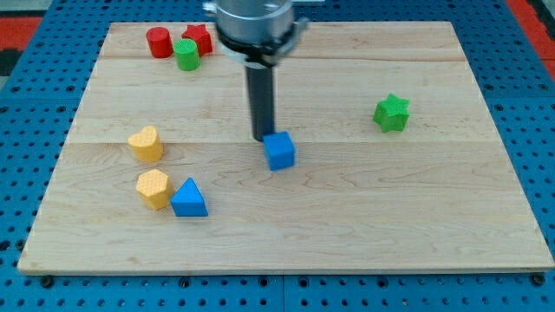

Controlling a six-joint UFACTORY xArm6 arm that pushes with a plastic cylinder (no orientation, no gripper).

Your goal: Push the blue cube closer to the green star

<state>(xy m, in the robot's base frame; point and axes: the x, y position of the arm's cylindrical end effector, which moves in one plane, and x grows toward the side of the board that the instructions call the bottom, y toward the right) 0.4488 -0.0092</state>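
Note:
The blue cube [280, 151] lies near the middle of the wooden board. The green star [392, 113] lies toward the view's right, well apart from the cube. My tip [263, 138] is at the lower end of the dark rod, right beside the cube's upper left corner, touching it or nearly so.
A red cylinder [159, 42], a green cylinder [186, 55] and a red star [199, 38] sit at the view's top left. A yellow heart [146, 144], a yellow hexagon [153, 188] and a blue triangle [189, 199] lie at the left. The board's edge [286, 273] runs along the bottom.

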